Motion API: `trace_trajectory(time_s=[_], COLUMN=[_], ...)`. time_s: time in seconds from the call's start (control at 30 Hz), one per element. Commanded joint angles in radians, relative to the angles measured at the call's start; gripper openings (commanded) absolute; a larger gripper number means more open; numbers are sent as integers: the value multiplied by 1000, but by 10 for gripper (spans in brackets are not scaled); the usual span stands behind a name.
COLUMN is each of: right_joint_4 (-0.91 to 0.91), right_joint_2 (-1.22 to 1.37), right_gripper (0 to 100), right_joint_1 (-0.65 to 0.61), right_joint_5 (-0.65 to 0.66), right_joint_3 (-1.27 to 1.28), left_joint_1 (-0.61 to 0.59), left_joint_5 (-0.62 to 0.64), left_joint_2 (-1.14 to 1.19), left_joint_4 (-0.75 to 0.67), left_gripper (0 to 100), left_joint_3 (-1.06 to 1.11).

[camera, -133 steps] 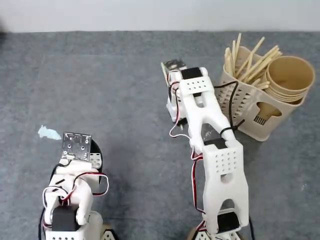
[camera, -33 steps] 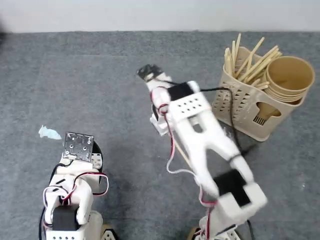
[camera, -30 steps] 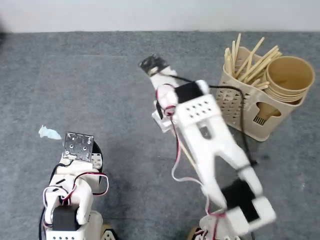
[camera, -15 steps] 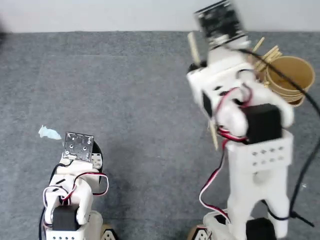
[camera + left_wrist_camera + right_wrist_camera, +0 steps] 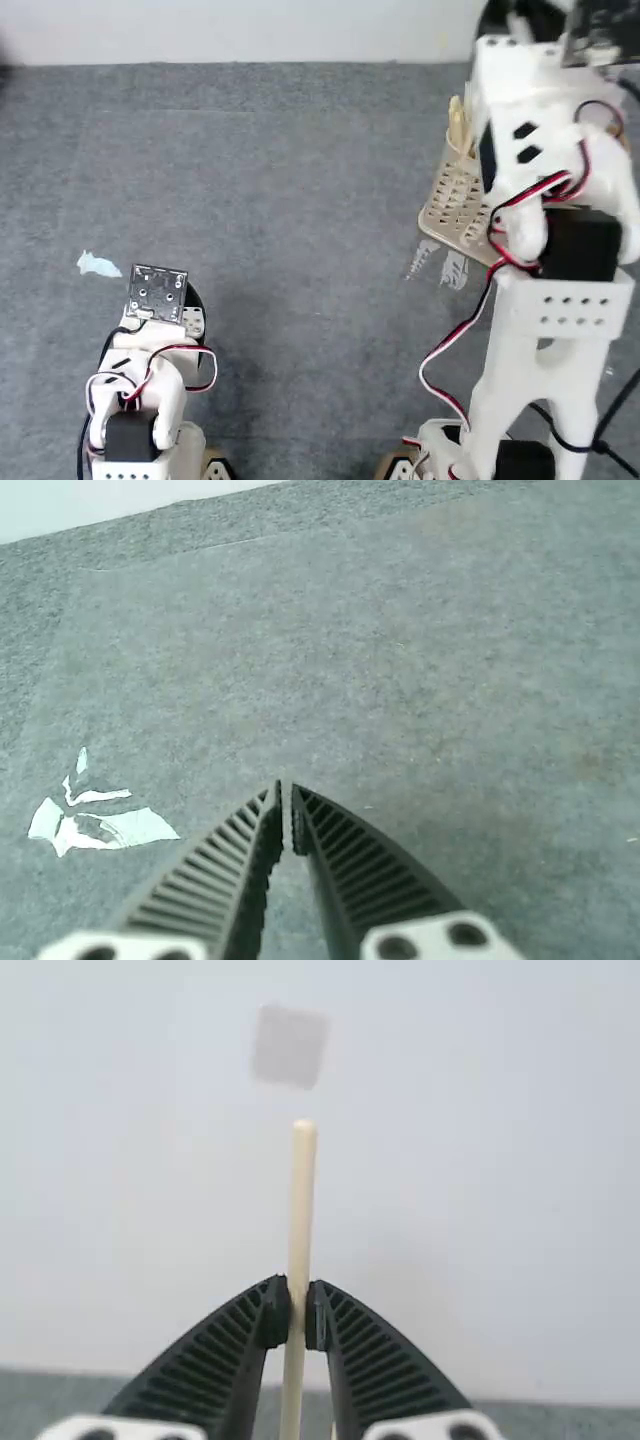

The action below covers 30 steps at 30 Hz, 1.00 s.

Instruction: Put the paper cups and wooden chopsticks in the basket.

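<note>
1. Right gripper (image 5: 297, 1315) pinches a single wooden chopstick (image 5: 302, 1200) between its black ribbed fingers (image 5: 235, 1350). We see the jaws pressed against the stick from both sides, and the stick runs straight out past the tips to a blunt, rounded end
2. We find the held chopstick set against a pale wall (image 5: 480, 1160), where a blurred grey square patch (image 5: 290, 1045) sits just beyond the stick's end
3. From the high view we see the right arm (image 5: 545, 300) standing tall at the right side of the table. Its upper links are over the beige slotted basket (image 5: 452, 195), which stands on the grey carpet (image 5: 300, 200) near the far right corner. Much of the basket is hidden behind the arm
4. We make out a bundle of chopsticks (image 5: 460, 120) standing upright in the part of the basket that shows, their ends poking above the rim just beside the arm
5. Well apart from all this, at the near left, we see the left arm (image 5: 140, 390) folded low over the carpet. Its own camera shows the left gripper (image 5: 285, 825) with its fingers pressed together at the tips and bare carpet beyond them
6. We note a torn scrap of pale paper (image 5: 95, 820) lying flat on the carpet near the left gripper, off to one side and not touching it. In the high view the scrap sits just beyond the left arm, toward the table's left edge
</note>
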Motion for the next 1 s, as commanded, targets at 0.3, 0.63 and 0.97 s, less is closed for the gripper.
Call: trace_trajectory(time_s=[0.3, 0.63, 0.97], right_joint_4=[-510, -478, -246], right_joint_2=[-39, -42, -182], right_gripper=[8, 50, 76], right_joint_1=[74, 76, 62], right_joint_5=[-2, 87, 77], right_joint_3=[423, 491, 420], left_joint_1=[0, 0, 0], left_joint_5=[-5, -5, -5], left_joint_2=[-14, -14, -14], left_joint_4=[2, 2, 2], left_gripper=[14, 14, 14], left_joint_3=[-5, -4, -4])
